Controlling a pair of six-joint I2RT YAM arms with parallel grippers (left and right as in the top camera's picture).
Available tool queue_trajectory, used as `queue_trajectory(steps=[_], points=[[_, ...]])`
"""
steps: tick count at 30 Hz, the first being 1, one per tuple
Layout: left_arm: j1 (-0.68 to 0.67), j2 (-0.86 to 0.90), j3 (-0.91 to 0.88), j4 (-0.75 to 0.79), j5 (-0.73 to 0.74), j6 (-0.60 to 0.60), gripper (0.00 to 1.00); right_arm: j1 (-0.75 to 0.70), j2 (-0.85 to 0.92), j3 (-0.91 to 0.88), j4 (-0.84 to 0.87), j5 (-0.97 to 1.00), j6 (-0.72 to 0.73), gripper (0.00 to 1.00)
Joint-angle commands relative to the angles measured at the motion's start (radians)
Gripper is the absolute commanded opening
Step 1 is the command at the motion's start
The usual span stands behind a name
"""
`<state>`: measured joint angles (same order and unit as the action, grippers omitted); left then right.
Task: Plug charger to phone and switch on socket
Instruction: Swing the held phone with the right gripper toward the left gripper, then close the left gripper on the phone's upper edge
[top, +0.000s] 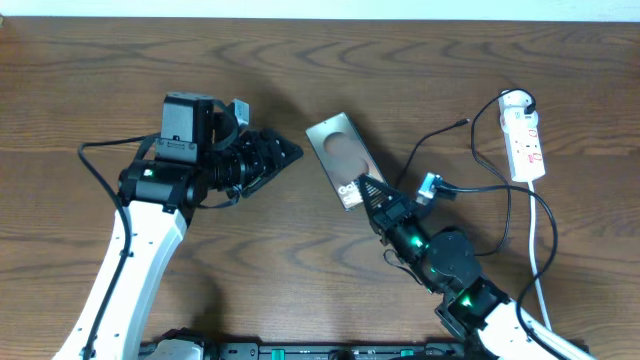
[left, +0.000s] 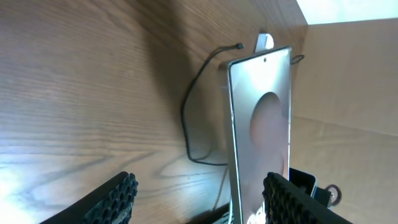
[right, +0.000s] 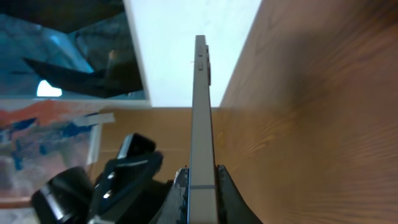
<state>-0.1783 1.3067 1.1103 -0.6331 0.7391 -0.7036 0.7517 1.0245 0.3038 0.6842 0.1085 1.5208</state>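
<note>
On the wooden table, the white socket lay far right, well apart from the phone. The right gripper clamped the phone by its near end, while the left gripper waited nearby, jaws apart. The charger tip lay loose between phone and socket. Pinched at one end, the phone could twist or slip. Only the right wrist view showed that grip edge-on.

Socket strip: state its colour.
The socket strip is white with small red marks; clearest in the overhead view.
</note>
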Motion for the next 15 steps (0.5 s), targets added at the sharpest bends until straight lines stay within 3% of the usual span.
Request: queue_trajectory(steps=[1, 12, 15], points=[[-0.037, 0.022, 0.006, 0.032, 0.039, -0.043, 0.67, -0.005, 0.038, 0.018, 0.075, -0.056, 0.023, 0.01], [-0.093, 0.057, 0.006, 0.124, 0.036, -0.103, 0.66, -0.005, 0.074, 0.018, 0.146, -0.100, 0.080, 0.01], [-0.093, 0.057, 0.006, 0.127, 0.036, -0.108, 0.62, -0.005, 0.074, 0.018, 0.178, -0.101, 0.083, 0.01]])
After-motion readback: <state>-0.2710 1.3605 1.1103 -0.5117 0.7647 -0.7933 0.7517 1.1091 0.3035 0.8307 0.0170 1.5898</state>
